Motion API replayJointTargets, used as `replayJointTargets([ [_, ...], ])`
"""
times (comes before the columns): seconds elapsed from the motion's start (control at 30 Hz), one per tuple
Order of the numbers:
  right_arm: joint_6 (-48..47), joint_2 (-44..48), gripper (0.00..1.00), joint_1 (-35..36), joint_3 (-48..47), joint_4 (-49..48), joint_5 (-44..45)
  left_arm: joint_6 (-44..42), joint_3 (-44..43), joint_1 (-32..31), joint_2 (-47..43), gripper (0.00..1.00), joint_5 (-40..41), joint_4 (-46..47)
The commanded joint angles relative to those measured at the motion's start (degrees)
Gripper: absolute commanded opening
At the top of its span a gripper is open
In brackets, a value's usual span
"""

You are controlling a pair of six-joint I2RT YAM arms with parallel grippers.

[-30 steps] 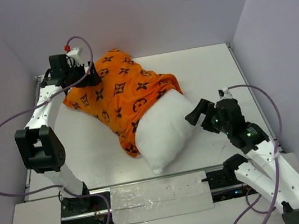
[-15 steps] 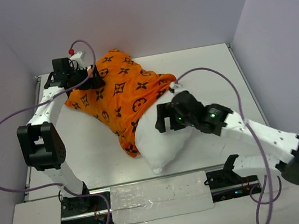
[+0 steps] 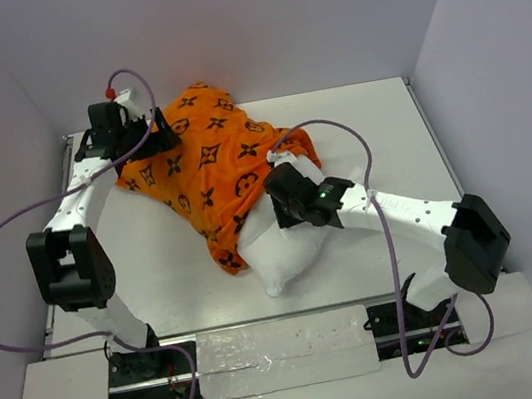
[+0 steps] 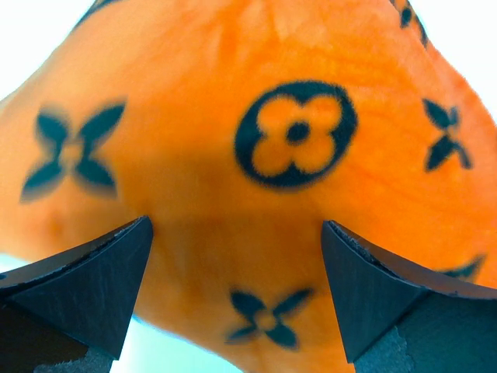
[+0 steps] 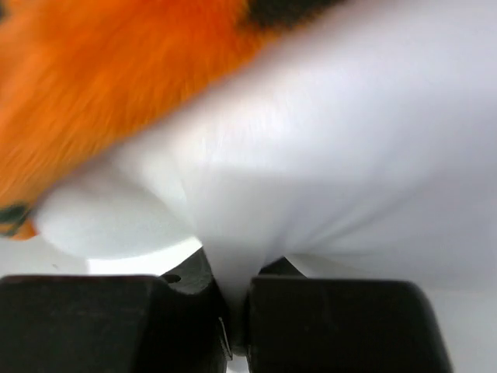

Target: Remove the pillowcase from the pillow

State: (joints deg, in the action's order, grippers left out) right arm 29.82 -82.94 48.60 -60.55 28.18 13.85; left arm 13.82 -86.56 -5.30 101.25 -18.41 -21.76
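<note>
Left gripper (image 4: 237, 233): at the far-left corner of the pillowcase (image 3: 205, 169); jaws set wide, orange fabric bulging into the gap; whether it is actually gripped cannot be told.
Right gripper (image 5: 233, 287): jaws nearly closed, a fold of white pillow (image 3: 289, 246) fabric pinched between them, at the pillowcase's open edge.
Pillowcase: spread over the far-left part of the pillow, on the counter (image 3: 375, 121).
Pillow: near-right end exposed and creased below the right gripper; the rest is covered by the pillowcase.
</note>
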Motion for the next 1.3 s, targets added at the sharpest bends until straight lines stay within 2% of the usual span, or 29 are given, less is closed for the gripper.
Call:
replayJointTargets([
  [0.0, -1.5, 4.0, 0.00, -1.0, -6.0, -5.3, 7.6, 15.7, 5.6, -0.1, -11.5, 0.99, 10.7, -0.5],
  [0.07, -0.1, 4.8, 0.00, -2.4, -10.9, -3.5, 7.1, 21.3, 14.1, 0.4, -15.1, 0.99, 16.0, 0.7],
  [0.13, 0.4, 4.6, 0.00, -4.8, -13.5, -2.4, 6.3, 29.2, 19.6, 1.8, -19.5, 0.99, 16.0, 2.1],
  [0.17, 0.8, 3.9, 0.00, -5.8, -16.1, -1.2, 4.4, 31.7, 26.0, 2.2, -21.1, 0.99, 14.3, 3.6],
  [0.27, 1.2, 2.2, 0.00, -9.7, -20.7, 0.1, -2.8, 36.1, 36.5, 4.2, -26.7, 0.99, 8.8, 12.7],
  [0.4, 1.6, 0.0, 0.00, -12.3, -25.9, 2.2, -5.9, 35.2, 42.2, 5.2, -30.0, 0.99, 3.1, 15.7],
  [0.47, 1.5, -1.3, 0.00, -12.5, -29.3, 3.6, -6.2, 36.4, 48.3, 5.2, -31.8, 0.99, 0.1, 20.9],
  [0.57, 1.7, -2.8, 0.00, -13.2, -33.4, 4.6, -9.6, 43.2, 57.1, 5.2, -33.5, 0.99, -5.0, 36.2],
  [0.63, 1.8, -3.5, 0.00, -13.2, -36.3, 5.4, -10.4, 49.3, 60.8, 5.2, -31.9, 0.99, -8.6, 46.3],
  [0.67, 2.0, -4.3, 0.00, -13.4, -37.2, 6.1, -10.9, 51.5, 63.2, 5.2, -29.8, 0.99, -8.8, 55.8],
  [0.8, 2.4, -6.5, 0.00, -14.1, -42.5, 8.8, -12.5, 54.8, 62.4, 5.2, -22.3, 0.99, -8.4, 65.2],
  [0.83, 2.7, -7.0, 0.00, -14.3, -43.1, 9.4, -13.2, 55.5, 62.5, 5.2, -18.7, 0.99, -10.1, 71.4],
  [0.93, 2.9, -7.5, 0.00, -14.8, -44.5, 10.1, -13.5, 60.3, 63.0, 5.2, -13.4, 0.96, -12.0, 81.8],
  [0.97, 3.0, -7.4, 0.00, -14.8, -44.5, 10.2, -13.5, 62.5, 62.8, 5.2, -9.5, 0.95, -12.3, 88.6],
  [1.0, 3.0, -7.4, 0.00, -14.9, -44.4, 10.3, -13.5, 63.4, 62.3, 5.2, -7.6, 0.91, -12.8, 90.8],
  [1.03, 3.0, -7.4, 0.00, -15.1, -44.4, 10.6, -13.5, 64.0, 60.2, 5.1, -5.7, 0.81, -13.5, 92.5],
  [1.1, 3.5, -7.3, 0.00, -15.4, -44.0, 10.6, -15.0, 66.1, 58.0, 4.9, -0.4, 0.72, -15.1, 96.1],
  [1.13, 3.9, -7.3, 0.00, -16.1, -43.9, 10.6, -15.3, 66.7, 57.1, 4.7, 1.2, 0.62, -15.2, 98.4],
  [1.17, 4.1, -7.3, 0.00, -16.3, -43.9, 10.5, -16.4, 68.9, 57.0, 4.7, 3.8, 0.59, -15.0, 100.5],
  [1.2, 4.3, -7.3, 0.00, -16.7, -43.9, 10.4, -16.7, 70.1, 57.2, 4.7, 4.9, 0.53, -14.8, 105.6],
  [1.27, 4.4, -7.3, 0.00, -17.1, -43.9, 10.4, -16.7, 71.3, 57.4, 4.7, 7.1, 0.40, -13.8, 108.4],
])
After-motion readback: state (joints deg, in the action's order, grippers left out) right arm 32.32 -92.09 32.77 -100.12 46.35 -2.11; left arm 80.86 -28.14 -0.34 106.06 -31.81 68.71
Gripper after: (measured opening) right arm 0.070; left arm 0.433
